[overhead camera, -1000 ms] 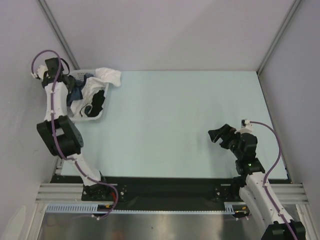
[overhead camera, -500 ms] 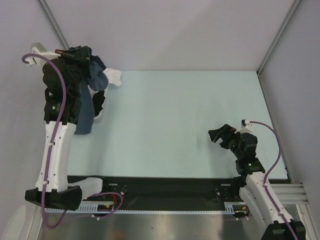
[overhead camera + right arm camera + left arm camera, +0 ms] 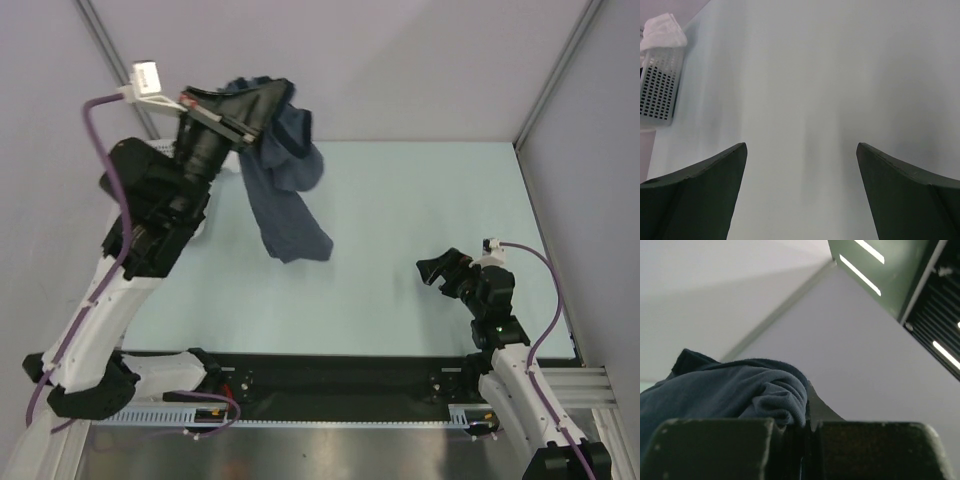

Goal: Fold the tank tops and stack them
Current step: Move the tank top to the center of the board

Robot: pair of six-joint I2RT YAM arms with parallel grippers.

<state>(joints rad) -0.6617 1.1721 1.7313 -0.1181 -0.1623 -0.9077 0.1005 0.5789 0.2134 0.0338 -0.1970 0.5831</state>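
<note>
A dark slate-blue tank top [image 3: 288, 205] hangs bunched in the air over the back left of the table. My left gripper [image 3: 262, 108] is raised high and shut on its upper end. In the left wrist view the blue cloth [image 3: 725, 395] bulges to the left of the closed jaws of the left gripper [image 3: 807, 426], with a fold pinched between them. My right gripper [image 3: 436, 270] stands open low over the table's right side. The right wrist view shows only bare table between the spread fingers of the right gripper [image 3: 801, 146].
A white lattice basket [image 3: 657, 87] with a white cloth [image 3: 662, 30] draped over its rim stands at the table's back left corner. In the top view my left arm covers most of it. The pale table [image 3: 400, 200] is walled on three sides.
My left arm has risen from the basket and swung up and to the right, pulling the blue tank top out so that it hangs over the table. The right arm has not moved.
</note>
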